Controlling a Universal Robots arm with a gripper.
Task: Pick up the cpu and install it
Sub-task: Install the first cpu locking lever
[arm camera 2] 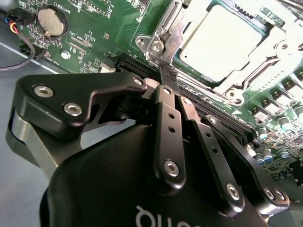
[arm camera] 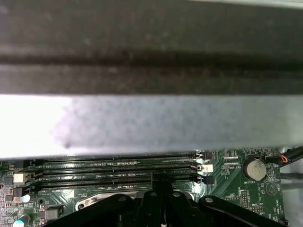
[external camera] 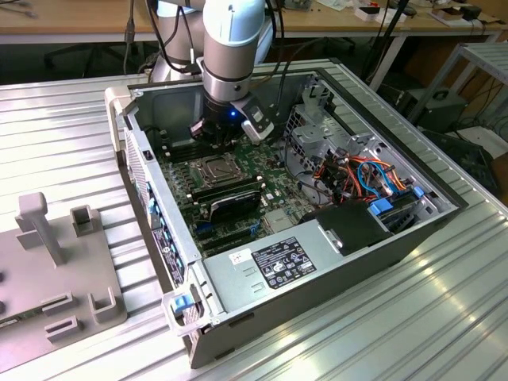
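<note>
- cpu (arm camera 2: 220, 42): lies flat, silver top up, seated under the metal frame (arm camera 2: 165, 26) that laps its edges. in the exterior view it (external camera: 216, 167) sits mid-board inside the open case (external camera: 147, 186).
- claw (arm camera 2: 165, 78): fingers pressed together, nothing seen between them. the tips are just beside the frame's near corner, over the ram slots (arm camera: 118, 168). whether they touch the frame i cannot tell.
- exterior view: claw (external camera: 208, 133) hangs low over the board (arm camera 2: 94, 33), just beside the cpu.
- step, my reading: pick and place look done, since the chip is seated and i hold nothing. the work is now at the frame. latched or not, i cannot tell.
- judgement: any move from here calls for small, straight motion. the tips are close to the frame, the slots and the board's parts, and a sideways slip could scrape them or jolt the chip.
</note>
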